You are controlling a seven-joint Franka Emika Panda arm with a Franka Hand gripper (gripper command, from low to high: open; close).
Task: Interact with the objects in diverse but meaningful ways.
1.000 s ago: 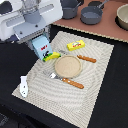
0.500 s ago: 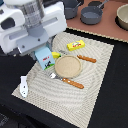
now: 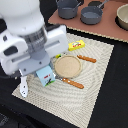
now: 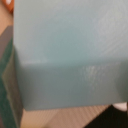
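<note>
Behind the arm's bulk, the claw is above the milk carton; the carton is gripped.

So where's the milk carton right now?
The milk carton is held above the placemat at the exterior view's left, under the gripper, beside the round wooden plate.

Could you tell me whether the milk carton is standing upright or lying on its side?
Upright: the milk carton is held above the placemat, printed face vertical.

The arm has come lower — now hiding the top of the milk carton.
</note>
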